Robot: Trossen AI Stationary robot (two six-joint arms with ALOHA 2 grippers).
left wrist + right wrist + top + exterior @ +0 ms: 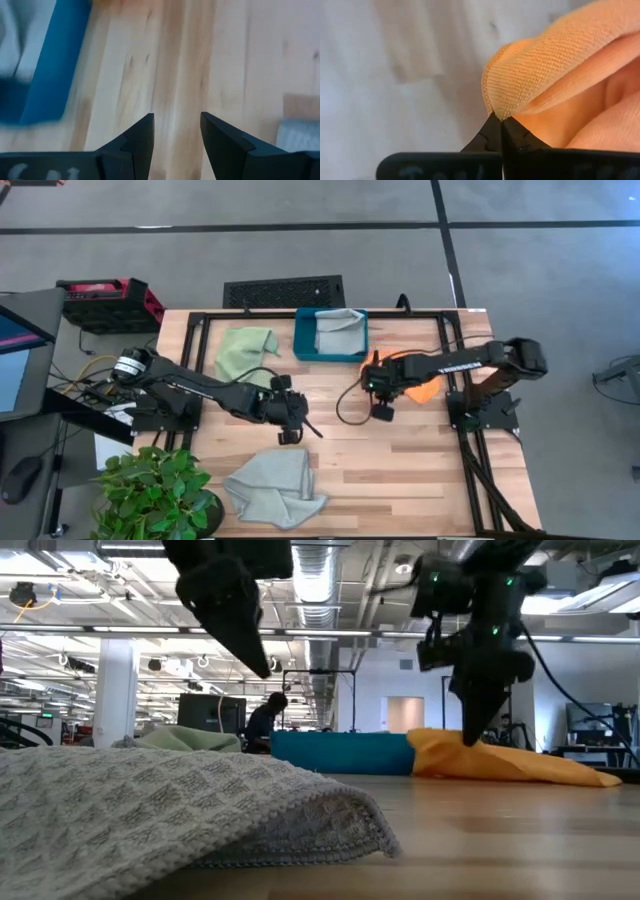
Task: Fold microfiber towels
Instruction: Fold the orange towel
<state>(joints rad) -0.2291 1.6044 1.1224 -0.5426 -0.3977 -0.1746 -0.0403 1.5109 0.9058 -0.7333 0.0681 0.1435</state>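
right tool (497,120) clamped on orange towel (560,65) | left tool (177,130) apart | teal tray (305,345): grey towel (340,322)

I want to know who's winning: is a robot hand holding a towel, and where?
The right gripper pinches the orange towel at its folded edge; left gripper holds nothing.

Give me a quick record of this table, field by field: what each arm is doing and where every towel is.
right gripper: shut on edge of orange towel, beside the teal tray
left gripper: fingers open, empty, above bare wood at mid-table
green towel: crumpled, left of the tray
grey towel in tray: lying inside
grey towel near front: crumpled, by the plant
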